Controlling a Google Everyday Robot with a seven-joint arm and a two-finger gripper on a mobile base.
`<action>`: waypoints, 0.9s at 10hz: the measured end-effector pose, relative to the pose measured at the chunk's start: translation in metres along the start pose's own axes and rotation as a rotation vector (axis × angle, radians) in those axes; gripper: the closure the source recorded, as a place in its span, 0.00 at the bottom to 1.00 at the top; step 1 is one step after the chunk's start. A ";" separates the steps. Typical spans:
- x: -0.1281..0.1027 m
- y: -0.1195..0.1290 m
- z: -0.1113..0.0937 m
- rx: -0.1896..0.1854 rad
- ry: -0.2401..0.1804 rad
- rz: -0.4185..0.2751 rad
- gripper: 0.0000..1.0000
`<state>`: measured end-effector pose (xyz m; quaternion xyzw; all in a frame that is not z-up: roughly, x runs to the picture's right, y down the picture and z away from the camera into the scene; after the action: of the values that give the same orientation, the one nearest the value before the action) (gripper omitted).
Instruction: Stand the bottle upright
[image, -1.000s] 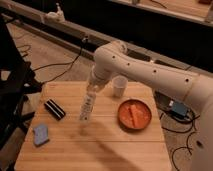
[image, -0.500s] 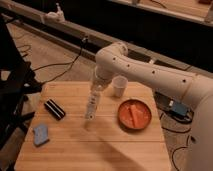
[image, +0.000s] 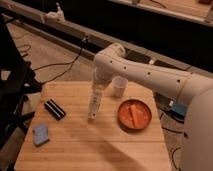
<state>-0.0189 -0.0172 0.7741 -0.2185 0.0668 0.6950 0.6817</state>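
Wooden boards of the table were seen in dim light. Over its middle, the gripper was closed with no bottle in it. The gripper was slim, long and whitish, and it pointed nearly straight down, the fingertips well above the boards. Just behind it a white cup was placed, and to the right an orange plate.

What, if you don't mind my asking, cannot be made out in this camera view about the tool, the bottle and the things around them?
- tool, above mid-table: its grip blends into the white arm.
- bottle: none can be made out in the tool's grip.
- orange plate: what lies on it is too blurred to name.
- arm: cut off by the right edge.
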 end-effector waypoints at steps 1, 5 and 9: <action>-0.002 0.003 -0.002 -0.016 -0.004 0.004 1.00; 0.004 0.044 -0.030 -0.109 -0.023 -0.094 1.00; 0.002 0.035 -0.032 -0.082 -0.038 -0.112 1.00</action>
<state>-0.0461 -0.0301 0.7377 -0.2366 0.0132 0.6619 0.7111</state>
